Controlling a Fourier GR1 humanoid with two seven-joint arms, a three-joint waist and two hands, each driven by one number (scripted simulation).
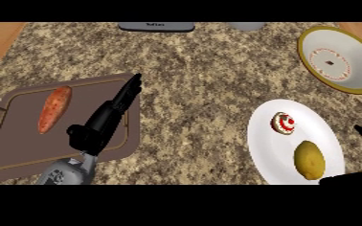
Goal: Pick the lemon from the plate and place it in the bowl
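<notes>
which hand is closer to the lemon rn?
Right. The right hand shows only as dark parts at the view's lower right edge, just beside the lemon on the white plate. The left hand is far across the counter, straight over the brown cutting board.

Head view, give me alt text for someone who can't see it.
A lemon lies on a white plate beside a small cupcake, with the bowl beyond. The open left hand rests over a brown cutting board holding a sweet potato.
</notes>
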